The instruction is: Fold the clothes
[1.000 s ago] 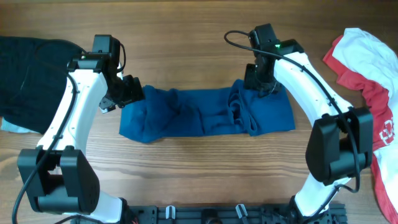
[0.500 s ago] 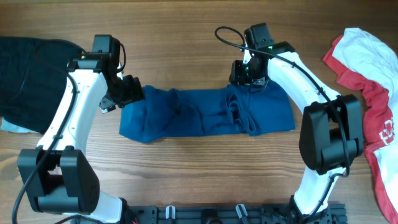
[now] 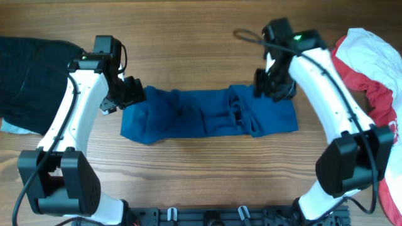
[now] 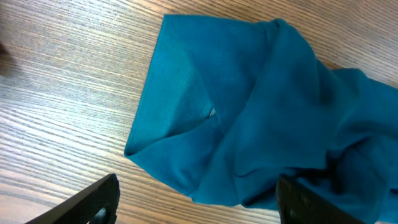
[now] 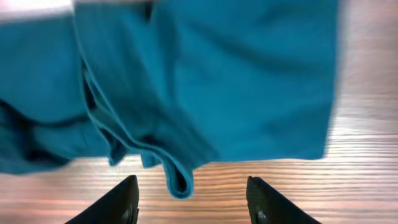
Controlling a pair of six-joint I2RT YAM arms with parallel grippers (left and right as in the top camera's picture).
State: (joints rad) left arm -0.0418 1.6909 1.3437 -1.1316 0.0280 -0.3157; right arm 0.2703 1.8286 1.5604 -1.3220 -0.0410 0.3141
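A teal garment [image 3: 210,113] lies crumpled in a long strip across the middle of the wooden table. My left gripper [image 3: 129,93] is open and empty, just off the strip's left end, with cloth between the fingertips' line in the left wrist view [image 4: 249,118]. My right gripper [image 3: 271,86] is open and empty over the strip's upper right part. The right wrist view shows the teal cloth [image 5: 249,81] with a rolled fold hanging between the open fingers [image 5: 189,202].
A dark garment [image 3: 28,75] lies at the far left edge. A white and red garment [image 3: 377,81] lies at the right edge. Bare wood shows in front of and behind the teal strip.
My right arm swung left over the teal cloth, then back right and up. The left arm and the cloth have stayed put.
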